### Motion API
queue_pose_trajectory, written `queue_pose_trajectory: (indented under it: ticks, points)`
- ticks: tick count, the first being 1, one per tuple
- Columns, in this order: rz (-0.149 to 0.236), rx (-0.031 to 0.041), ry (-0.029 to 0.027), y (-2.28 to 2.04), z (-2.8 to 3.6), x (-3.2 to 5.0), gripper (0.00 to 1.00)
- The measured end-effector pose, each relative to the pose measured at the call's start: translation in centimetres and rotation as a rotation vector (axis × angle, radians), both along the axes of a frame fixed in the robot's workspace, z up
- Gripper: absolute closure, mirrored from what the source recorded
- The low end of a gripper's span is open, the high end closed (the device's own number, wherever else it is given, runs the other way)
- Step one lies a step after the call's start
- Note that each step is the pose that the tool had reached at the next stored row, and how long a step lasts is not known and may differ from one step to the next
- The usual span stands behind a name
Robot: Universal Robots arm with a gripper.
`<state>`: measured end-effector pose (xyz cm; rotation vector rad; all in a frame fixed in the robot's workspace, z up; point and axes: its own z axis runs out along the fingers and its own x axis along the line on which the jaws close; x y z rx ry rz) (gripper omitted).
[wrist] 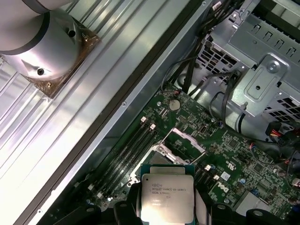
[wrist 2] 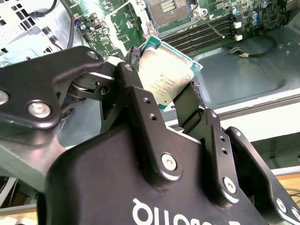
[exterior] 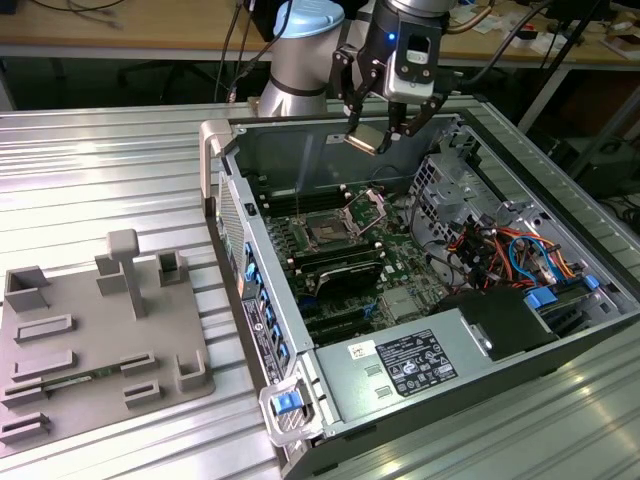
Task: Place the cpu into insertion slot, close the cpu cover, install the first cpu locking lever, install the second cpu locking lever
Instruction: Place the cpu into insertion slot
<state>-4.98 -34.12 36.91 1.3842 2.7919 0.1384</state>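
The cpu (wrist 2: 165, 80) aloft — open computer case (exterior: 300, 150) below.
We note the hand (exterior: 373, 133) grasping it by its edges, tilted, well clear of the insertion slot (exterior: 327, 232).

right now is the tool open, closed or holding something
tool: closed on the cpu, holding it up in the air

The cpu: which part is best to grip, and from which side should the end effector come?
Grip two opposite thin edges, as the end effector does now with the cpu. It is a flat square plate, so only the edges give a pinch. Coming from the metal-top side is probably best, leaving the underside free to face the insertion slot.
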Motion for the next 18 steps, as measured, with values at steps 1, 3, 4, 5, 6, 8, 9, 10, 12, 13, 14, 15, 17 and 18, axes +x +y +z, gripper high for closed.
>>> queue_pose_trajectory:
  ticks: [1, 3, 4, 5, 6, 8, 9, 10, 12, 13, 14, 15, 17, 18]
  points:
    - [-0.005, 0.0, 0.0, 0.0, 0.0, 0.0, 0.45]
    - [-0.013, -0.0001, 0.0, 0.0, 0.0, 0.0, 0.45]
    - [-0.021, 0.0, 0.0, 0.0, 0.0, 0.0, 0.45]
    - [-0.029, -0.0001, 0.0, -0.01, 0.0, 0.0, 0.45]
    - [-0.043, 0.0, 0.0, -0.01, 0.0, 0.0, 0.45]
    - [-0.053, 0.0, 0.0, -0.01, 0.0, 0.0, 0.45]
    - [-0.053, -0.0001, 0.0, -0.01, 0.0, 0.0, 0.45]
    - [-0.053, -0.0001, 0.0, -0.01, 0.0, -0.02, 0.45]
    - [-0.053, 0.0, 0.0, -0.01, 0.0, -0.06, 0.45]
    - [-0.053, -0.0001, 0.0, -0.01, 0.0, -0.07, 0.45]
    - [-0.053, 0.0, 0.0, -0.01, 0.0, -0.07, 0.45]
    - [-0.053, 0.0, -0.0001, -0.01, 0.0, -0.08, 0.45]
    - [-0.054, 0.0, 0.0, -0.01, 0.0, -0.08, 0.45]
    - [-0.054, 0.0, 0.0, 0.0, 0.0, -0.09, 0.45]
